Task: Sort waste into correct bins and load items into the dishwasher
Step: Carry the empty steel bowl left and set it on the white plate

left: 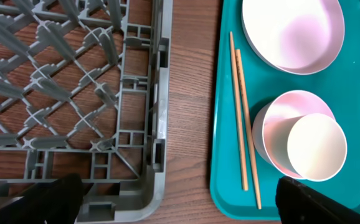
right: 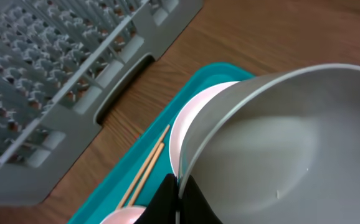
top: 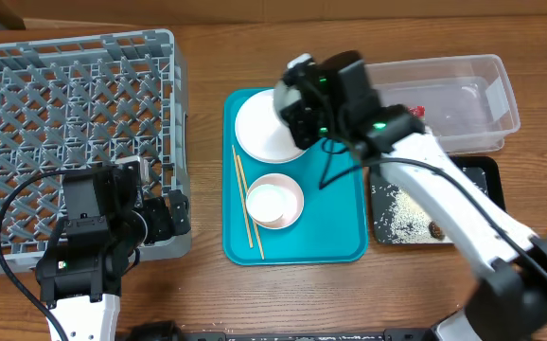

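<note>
Pinching the rim of the pale whitish bowl [right: 273, 155], your right gripper [right: 177, 186] is clamped down narrow, with the thin wall caught between its two dark fingers [right: 161, 200] and the bowl hanging tilted off them. Judge it as a stiff, light, smooth shell. It won't give under the pinch, but a hold at one point of the rim lets it swing or slip, so carry it slowly and stand it on edge between pegs rather than dropping it in. Just beneath those fingers lies the white plate [right: 186, 124], flat on the teal tray [right: 212, 73], and the chopsticks [right: 144, 171] run alongside on the rack side of the fingers. Farther out that way, across a strip of bare table [left: 189, 93], stands the grey dish rack [right: 55, 62]. Your left gripper [left: 179, 186] hangs spread wide and holds nothing, with both fingers over the side of the rack nearest the tray. On the tray sits the pink bowl [left: 273, 118] with the small white cup [left: 317, 146] nested in it. Those two look hard and slick as well. Take the cup by its rim first, since the pair would likely be awkward to pinch together.
</note>
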Robot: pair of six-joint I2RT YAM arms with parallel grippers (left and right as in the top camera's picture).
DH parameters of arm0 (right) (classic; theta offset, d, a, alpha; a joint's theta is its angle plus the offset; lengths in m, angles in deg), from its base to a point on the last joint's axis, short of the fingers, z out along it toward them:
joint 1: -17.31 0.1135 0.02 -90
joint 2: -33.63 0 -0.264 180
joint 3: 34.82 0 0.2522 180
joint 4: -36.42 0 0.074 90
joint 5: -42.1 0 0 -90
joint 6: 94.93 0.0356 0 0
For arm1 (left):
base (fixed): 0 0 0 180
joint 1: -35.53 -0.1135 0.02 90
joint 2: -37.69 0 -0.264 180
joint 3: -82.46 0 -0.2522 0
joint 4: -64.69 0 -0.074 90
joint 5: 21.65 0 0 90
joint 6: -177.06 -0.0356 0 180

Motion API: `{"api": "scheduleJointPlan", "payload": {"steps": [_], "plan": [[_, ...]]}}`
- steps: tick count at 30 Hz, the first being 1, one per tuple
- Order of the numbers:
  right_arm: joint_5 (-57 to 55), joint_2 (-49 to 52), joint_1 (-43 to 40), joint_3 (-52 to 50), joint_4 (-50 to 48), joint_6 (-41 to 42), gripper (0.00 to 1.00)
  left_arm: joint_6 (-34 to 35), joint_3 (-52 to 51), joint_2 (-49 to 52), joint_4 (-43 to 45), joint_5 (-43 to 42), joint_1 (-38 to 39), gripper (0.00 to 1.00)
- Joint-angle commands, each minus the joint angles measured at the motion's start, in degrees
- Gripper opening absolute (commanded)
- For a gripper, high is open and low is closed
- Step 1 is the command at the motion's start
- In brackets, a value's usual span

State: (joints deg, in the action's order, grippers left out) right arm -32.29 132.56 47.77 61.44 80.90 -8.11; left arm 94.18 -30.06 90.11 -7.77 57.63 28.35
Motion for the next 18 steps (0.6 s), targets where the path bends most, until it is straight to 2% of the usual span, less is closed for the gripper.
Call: {"api": "scheduleJointPlan", "payload": {"steps": [1, 9, 10, 11, 14, 16, 18], "plan": [[-1.22, 6.47, 1.51, 1.09, -3.54, 0.22, 0.04, -0.92, 1.18, 0.07, 0.22, -0.72, -0.31, 1.00], [-1.18, 15.32, 3.58, 1.09, -7.10, 0.26, 0.04, -0.92, 1.18, 0.07, 0.20, -0.72, -0.31, 1.00], [-1.16, 15.28, 3.67, 1.11, -6.80, 0.26, 0.13, -0.94, 1.18, 0.07, 0.22, -0.72, -0.31, 1.00], [-0.96, 14.69, 3.67, 1.29, -6.08, 0.31, 0.16, -0.94, 1.18, 0.07, 0.24, -0.72, -0.33, 1.00], [-1.03, 11.80, 3.50, 2.58, -1.70, 0.42, 0.18, -0.94, 1.18, 0.07, 0.26, -0.70, -0.31, 1.00], [-1.03, 8.98, 2.80, 4.15, 2.80, 0.44, 0.31, -0.94, 1.18, 0.07, 0.26, -0.70, -0.31, 1.00], [-1.01, 5.88, 2.01, 6.05, 8.15, 0.44, 0.35, -0.94, 1.18, 0.07, 0.26, -0.70, -0.31, 1.00]]}}
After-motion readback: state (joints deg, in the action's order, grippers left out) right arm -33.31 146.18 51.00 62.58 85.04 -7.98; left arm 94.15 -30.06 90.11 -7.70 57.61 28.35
